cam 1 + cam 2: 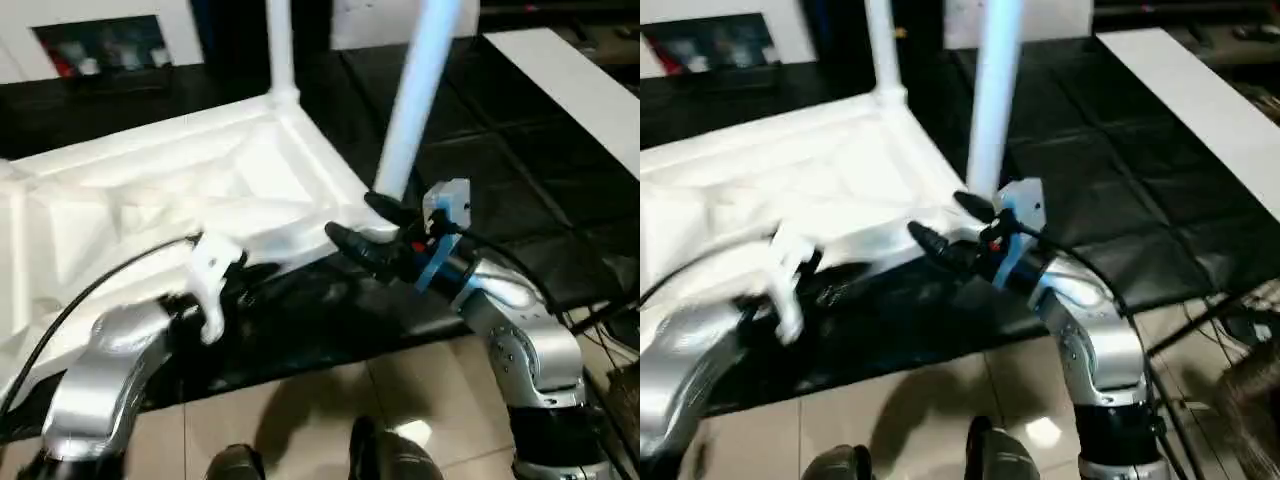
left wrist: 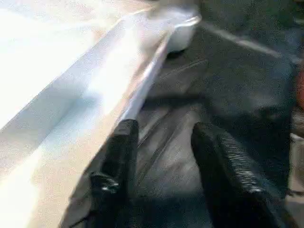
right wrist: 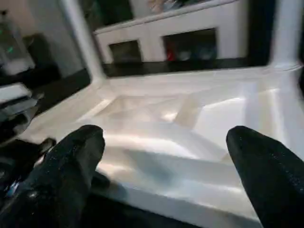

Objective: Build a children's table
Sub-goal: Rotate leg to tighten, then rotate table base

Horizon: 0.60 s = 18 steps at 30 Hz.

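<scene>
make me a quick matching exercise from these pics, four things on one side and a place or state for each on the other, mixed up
Things
1. near leg
2. table top
3. right gripper
4. cabinet

Places or states
A. lying upside down, ribbed side up, on the dark mat
B. jaws wide open by the near corner socket
C. standing upright in the near corner socket
D. behind the table, with dark compartments

Pairs: 1-C, 2-A, 3-B, 4-D
</scene>
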{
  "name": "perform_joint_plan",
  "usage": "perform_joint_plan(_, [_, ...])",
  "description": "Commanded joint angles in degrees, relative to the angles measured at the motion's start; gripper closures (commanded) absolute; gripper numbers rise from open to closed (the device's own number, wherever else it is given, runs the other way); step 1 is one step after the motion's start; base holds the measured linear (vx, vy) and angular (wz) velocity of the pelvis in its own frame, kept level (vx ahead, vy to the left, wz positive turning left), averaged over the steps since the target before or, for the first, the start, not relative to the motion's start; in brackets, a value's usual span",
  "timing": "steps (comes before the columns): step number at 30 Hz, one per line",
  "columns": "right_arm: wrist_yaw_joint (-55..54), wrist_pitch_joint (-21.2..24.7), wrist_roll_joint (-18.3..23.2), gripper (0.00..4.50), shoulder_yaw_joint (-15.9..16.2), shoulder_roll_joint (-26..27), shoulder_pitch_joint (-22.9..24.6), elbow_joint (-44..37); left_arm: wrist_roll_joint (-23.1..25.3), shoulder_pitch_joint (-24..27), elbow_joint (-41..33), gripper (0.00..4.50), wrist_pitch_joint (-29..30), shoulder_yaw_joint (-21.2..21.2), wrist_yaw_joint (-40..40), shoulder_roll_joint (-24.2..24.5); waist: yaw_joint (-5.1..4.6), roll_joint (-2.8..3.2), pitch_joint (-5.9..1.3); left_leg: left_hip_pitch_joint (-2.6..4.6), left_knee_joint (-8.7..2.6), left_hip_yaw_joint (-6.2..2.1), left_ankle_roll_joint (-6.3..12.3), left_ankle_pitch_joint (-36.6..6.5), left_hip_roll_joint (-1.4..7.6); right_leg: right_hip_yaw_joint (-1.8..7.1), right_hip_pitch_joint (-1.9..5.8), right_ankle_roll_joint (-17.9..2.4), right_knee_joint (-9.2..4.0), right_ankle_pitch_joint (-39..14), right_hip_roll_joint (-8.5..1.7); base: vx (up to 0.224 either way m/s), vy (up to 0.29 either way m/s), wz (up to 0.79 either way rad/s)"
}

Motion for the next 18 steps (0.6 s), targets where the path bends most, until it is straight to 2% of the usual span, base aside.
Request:
perform_joint_plan(1, [0.16,0.82,-1.39,0.00,2.73,-1.05,2.20,-1.77,0.81,0.91,-3.31,2.18,2.77,-0.31,3.27,-0.90,0.01,0.83,-5.10,0.19,-4.08,0.27,5.42,-10.33,1.23,2.89,3.49,-1.75,-3.68,-28.10,-2.78,0.000,0.000,0.00])
perform_joint_plan(2, [-0.10,1.07,-1.14,0.00,2.81,-0.91,2.63,-2.02,0.57,1.17,-3.87,2.05,3.47,-0.60,3.84,-1.03,0.30,0.62,-5.25,0.06,-4.04,0.32,5.30,-9.54,1.15,3.09,3.67,-2.57,-3.44,-27.19,-2.87,0.000,0.000,0.00])
perform_joint_plan(3, [-0.20,1.15,-1.05,0.00,2.83,-0.86,2.78,-2.10,0.49,1.26,-4.07,2.05,3.72,-0.71,4.05,-1.08,0.43,0.49,-5.30,-0.40,-4.05,0.28,5.38,-9.06,1.02,3.09,4.01,-2.64,-3.28,-27.16,-2.90,0.000,0.000,0.00])
perform_joint_plan(4, [-1.08,1.45,-1.30,0.00,3.00,-0.77,3.46,-2.46,0.22,1.60,-4.80,2.05,4.94,-1.10,4.84,-1.27,0.53,0.51,-5.38,-0.46,-3.96,0.29,5.34,-8.97,0.94,3.06,4.08,-2.47,-3.28,-27.59,-2.95,0.000,0.000,0.00])
perform_joint_plan(5, [-2.45,1.67,-2.53,0.00,3.70,-1.22,5.05,-3.40,0.78,1.70,-5.06,2.05,7.46,-1.92,6.82,-1.68,0.60,0.31,-5.33,-0.49,-3.92,0.35,5.05,-8.75,0.81,3.07,4.08,-1.95,-3.41,-28.68,-2.99,0.000,0.000,0.00])
perform_joint_plan(6, [-3.11,2.10,-3.00,0.00,3.94,-1.42,5.56,-3.79,1.09,1.67,-5.00,2.05,8.38,-2.11,7.49,-1.73,0.80,0.56,-5.29,-0.46,-3.84,0.37,4.86,-8.32,0.65,3.07,4.06,-1.43,-3.59,-29.42,-2.98,0.000,0.000,0.00])
perform_joint_plan(8, [-2.87,3.07,-2.71,0.00,4.64,-2.46,6.64,-4.93,2.43,0.93,-4.08,2.05,9.41,-2.53,8.98,-1.45,0.78,0.38,-5.26,-0.59,-3.87,0.35,4.78,-8.54,0.39,2.85,4.17,-0.14,-3.88,-30.69,-2.66,0.000,0.000,0.00])
perform_joint_plan(11, [-2.07,4.29,-2.35,0.00,5.52,-4.15,8.32,-6.55,2.97,-0.53,-2.77,2.05,10.60,-2.53,10.09,-1.30,0.57,0.48,-5.24,-0.42,-3.72,0.33,4.51,-10.78,0.07,2.33,4.05,2.20,-4.68,-34.02,-2.52,0.000,0.000,0.00])
perform_joint_plan(13, [-1.89,4.68,-2.04,0.00,5.58,-4.67,9.19,-7.48,1.65,-1.20,-3.14,2.05,10.18,-2.65,8.78,-0.72,0.22,0.86,-5.03,-0.11,-3.66,0.05,4.26,-13.65,0.03,1.59,3.93,3.55,-5.46,-36.54,-2.45,0.000,0.000,0.00])
perform_joint_plan(16, [-1.91,5.06,-1.67,0.00,5.67,-5.51,10.73,-9.10,-1.33,-1.39,-5.43,2.05,11.10,-2.98,5.88,1.18,-0.04,0.88,-4.99,-0.05,-3.67,-0.24,4.05,-15.61,0.05,1.26,3.97,4.37,-5.76,-37.45,-2.51,0.000,0.000,0.00])
perform_joint_plan(18, [-1.74,5.56,-1.57,0.00,6.10,-6.21,11.22,-9.57,-1.14,-1.47,-5.29,2.05,12.85,-3.23,6.23,2.02,-0.34,0.90,-4.85,0.32,-3.66,-0.38,3.86,-17.66,0.25,1.00,3.76,4.45,-5.96,-38.01,-2.46,0.000,0.000,0.00])
